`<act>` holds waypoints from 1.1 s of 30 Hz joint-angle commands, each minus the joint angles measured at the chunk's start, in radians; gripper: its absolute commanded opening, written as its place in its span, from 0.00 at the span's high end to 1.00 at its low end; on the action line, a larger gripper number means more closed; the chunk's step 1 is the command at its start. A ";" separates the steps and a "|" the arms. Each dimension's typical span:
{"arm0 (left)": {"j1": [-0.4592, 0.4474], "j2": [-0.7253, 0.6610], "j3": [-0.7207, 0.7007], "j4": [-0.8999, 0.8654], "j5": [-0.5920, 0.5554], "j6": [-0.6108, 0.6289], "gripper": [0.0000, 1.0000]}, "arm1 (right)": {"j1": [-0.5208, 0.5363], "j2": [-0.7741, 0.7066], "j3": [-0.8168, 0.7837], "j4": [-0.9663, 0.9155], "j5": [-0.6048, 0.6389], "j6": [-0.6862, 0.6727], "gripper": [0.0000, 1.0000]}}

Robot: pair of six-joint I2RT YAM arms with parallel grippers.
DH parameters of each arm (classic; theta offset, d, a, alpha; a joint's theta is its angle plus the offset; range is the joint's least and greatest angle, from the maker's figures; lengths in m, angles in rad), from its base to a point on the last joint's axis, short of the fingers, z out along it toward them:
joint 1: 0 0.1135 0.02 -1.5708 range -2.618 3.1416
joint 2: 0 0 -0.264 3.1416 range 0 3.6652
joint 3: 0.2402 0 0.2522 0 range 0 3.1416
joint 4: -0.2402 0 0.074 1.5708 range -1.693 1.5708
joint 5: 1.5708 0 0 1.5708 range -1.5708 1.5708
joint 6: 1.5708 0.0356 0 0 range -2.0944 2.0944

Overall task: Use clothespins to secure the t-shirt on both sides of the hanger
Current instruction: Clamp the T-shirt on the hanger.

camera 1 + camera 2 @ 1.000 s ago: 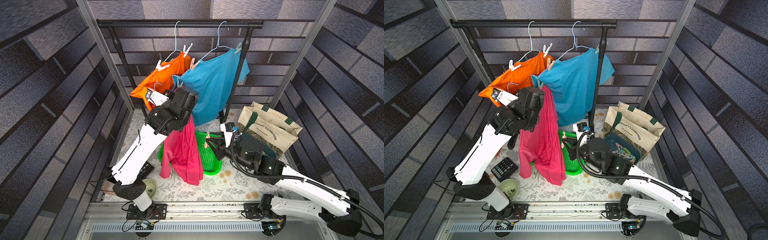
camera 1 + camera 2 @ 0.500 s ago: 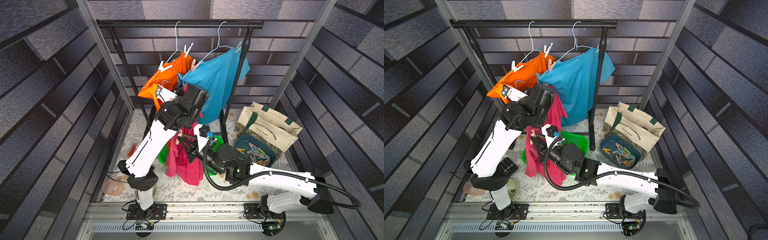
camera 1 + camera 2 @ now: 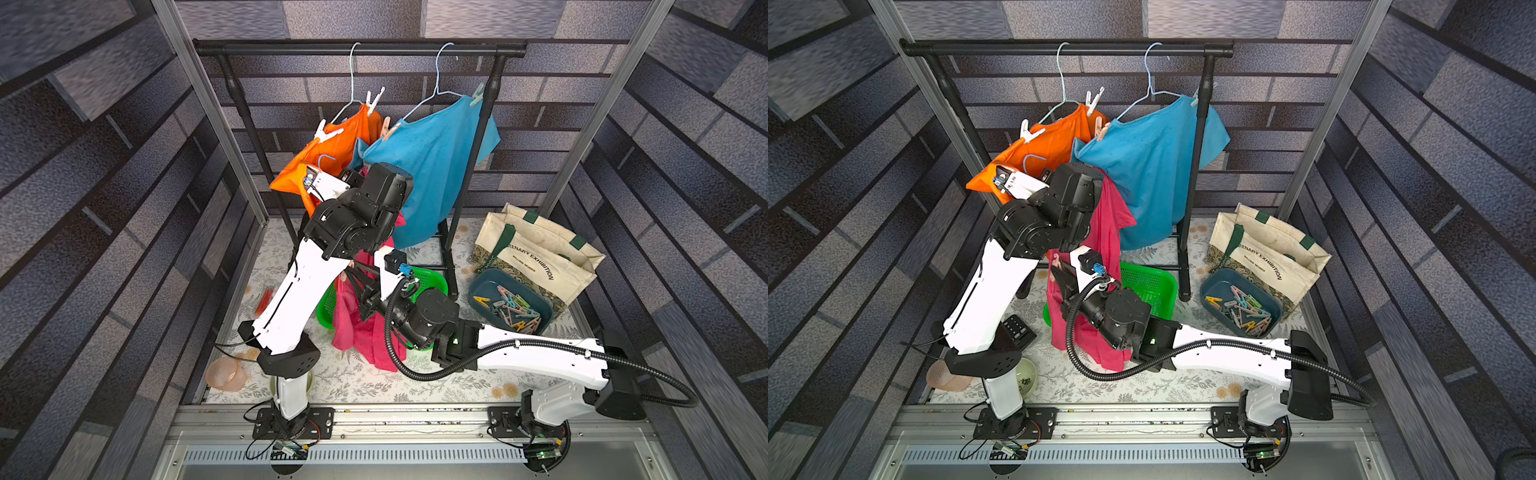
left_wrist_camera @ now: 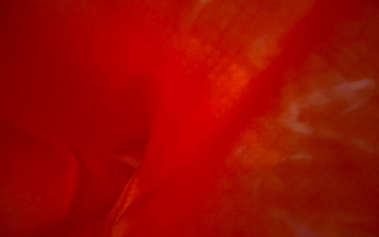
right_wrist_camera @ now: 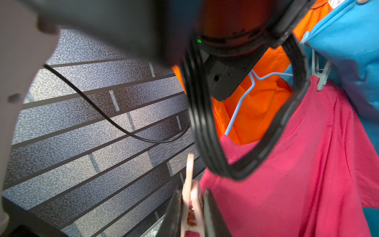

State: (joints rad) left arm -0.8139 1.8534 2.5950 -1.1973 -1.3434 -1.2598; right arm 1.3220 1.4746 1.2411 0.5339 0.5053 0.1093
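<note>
Right wrist view: right pincer clamped on peach clothespin, left pincer gripping pink t-shirt collar. We judge one shoulder pinned, one left; spare clothespins at its 3 o'clock.

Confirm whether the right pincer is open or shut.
Shut on the peach clothespin; right wrist view shows the right pincer clamping both its sides.

The canvas tote bag, right of centre in both top views, carries the partly visible print "TENARY EXHIBITION". Smaller lettering beneath reads "WILLIAM MORRIS".
</note>
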 commanded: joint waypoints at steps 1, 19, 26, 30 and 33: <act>-0.025 0.018 0.017 0.009 -0.064 0.009 1.00 | -0.006 0.022 0.058 0.037 0.024 -0.017 1.00; -0.029 0.020 0.026 0.020 -0.036 -0.014 1.00 | -0.006 -0.023 -0.042 0.127 0.023 0.094 1.00; -0.041 0.015 0.026 0.023 -0.030 -0.015 1.00 | -0.007 0.066 0.006 0.112 0.192 -0.056 1.00; -0.042 0.017 0.027 0.025 -0.024 -0.016 1.00 | -0.007 0.117 0.062 0.079 0.252 -0.103 1.00; -0.042 0.018 0.026 0.027 -0.019 -0.018 1.00 | -0.010 0.162 0.095 0.072 0.272 -0.127 1.00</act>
State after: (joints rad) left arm -0.8169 1.8797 2.6087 -1.1889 -1.3323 -1.2617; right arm 1.3239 1.5665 1.2858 0.7044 0.7467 0.0708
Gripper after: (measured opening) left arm 0.073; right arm 0.177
